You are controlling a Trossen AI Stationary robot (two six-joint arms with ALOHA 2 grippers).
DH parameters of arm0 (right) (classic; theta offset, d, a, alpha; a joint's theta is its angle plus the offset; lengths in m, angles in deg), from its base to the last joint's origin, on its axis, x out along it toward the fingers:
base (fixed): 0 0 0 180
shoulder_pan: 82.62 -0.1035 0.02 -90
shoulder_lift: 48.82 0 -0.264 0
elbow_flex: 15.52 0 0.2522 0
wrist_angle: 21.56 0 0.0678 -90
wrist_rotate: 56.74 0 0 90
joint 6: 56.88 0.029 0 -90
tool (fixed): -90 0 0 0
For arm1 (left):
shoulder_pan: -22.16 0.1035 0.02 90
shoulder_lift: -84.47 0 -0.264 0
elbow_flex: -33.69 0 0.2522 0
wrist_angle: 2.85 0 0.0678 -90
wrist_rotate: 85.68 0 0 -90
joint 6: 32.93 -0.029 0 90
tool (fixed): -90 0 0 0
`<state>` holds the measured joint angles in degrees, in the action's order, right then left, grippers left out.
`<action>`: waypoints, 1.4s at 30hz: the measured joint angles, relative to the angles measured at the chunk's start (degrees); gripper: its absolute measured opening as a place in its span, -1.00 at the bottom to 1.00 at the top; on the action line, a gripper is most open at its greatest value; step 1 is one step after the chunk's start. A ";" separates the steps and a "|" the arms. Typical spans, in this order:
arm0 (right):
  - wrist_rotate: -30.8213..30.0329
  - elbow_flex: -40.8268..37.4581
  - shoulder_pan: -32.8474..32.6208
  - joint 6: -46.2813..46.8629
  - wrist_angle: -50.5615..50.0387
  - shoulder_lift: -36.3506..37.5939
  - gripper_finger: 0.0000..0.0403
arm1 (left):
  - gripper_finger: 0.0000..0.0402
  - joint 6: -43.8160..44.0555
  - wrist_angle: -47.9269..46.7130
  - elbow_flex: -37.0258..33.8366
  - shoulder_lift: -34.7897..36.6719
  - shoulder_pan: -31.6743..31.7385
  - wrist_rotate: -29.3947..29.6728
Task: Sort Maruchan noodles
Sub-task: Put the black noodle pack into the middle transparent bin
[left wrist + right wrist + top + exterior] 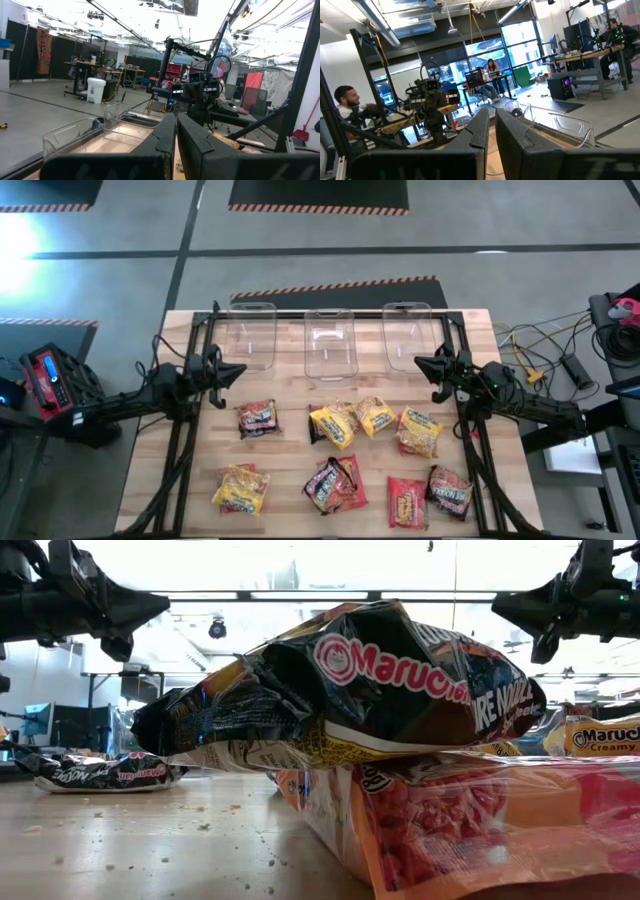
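Between the closed, empty left claw [240,370] and closed, empty right claw [420,363], slightly nearer the surface's [290,480] front edge, the Maruchan noodles [333,425] lie scattered

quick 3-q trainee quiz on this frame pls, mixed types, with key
1. True or false: a noodle packet already lies in one of the clear bins.
2. How many clear bins stand along the table's far edge?
3. The left gripper and right gripper are: A) both shut, holding nothing B) both open C) each holding a packet.

Key: 1 false, all noodle packets lie on the table; 2 three; 3 A.
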<state>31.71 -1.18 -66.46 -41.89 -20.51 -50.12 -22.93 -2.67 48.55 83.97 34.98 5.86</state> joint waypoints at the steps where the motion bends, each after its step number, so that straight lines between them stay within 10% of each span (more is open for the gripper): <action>1: 0.00 -0.01 0.00 0.00 -0.01 0.00 -0.89 | -1.00 -0.01 0.10 0.01 0.01 0.00 0.00; 42: 0.00 -0.02 0.00 0.00 0.00 0.00 -0.89 | -1.00 -4.34 17.12 0.00 -0.01 -0.02 -12.17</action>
<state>31.72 -1.20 -66.46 -41.89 -20.51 -50.12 -27.27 14.45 48.55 83.95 34.95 -6.31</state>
